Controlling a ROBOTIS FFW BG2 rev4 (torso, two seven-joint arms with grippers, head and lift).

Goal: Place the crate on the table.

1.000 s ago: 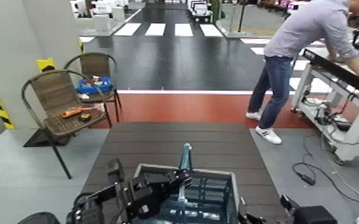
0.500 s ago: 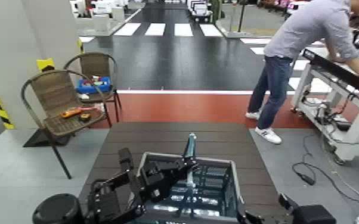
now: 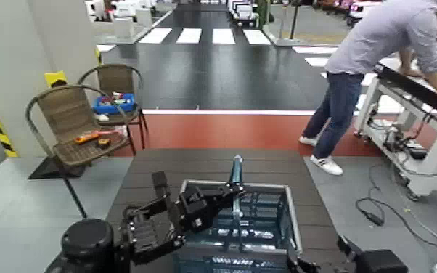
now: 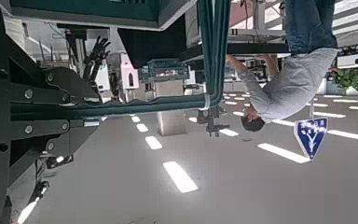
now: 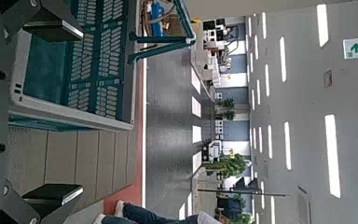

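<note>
The teal-blue lattice crate [image 3: 254, 226] is over the near end of the dark brown slatted table [image 3: 207, 163]. Its light-blue arched handle [image 3: 236, 173] stands upright. My left gripper [image 3: 221, 197] is shut on the handle from the left. In the left wrist view the handle [image 4: 213, 47] runs out from between the dark fingers [image 4: 37, 103]. I cannot tell whether the crate's bottom touches the table. My right gripper [image 5: 70, 112] is open and empty, its fingers spread beside the crate's near right wall [image 5: 84, 65]. The right arm [image 3: 370, 261] is at the lower right.
Two wicker chairs stand at the left, one with a small blue box [image 3: 115, 104] and one with an orange tool [image 3: 87, 136]. A person [image 3: 366, 72] leans on a white-framed workbench [image 3: 417, 116] at the right. Cables [image 3: 385, 210] lie on the floor.
My left gripper has carried the crate forward, farther over the table. The person at the workbench has shifted stance.
</note>
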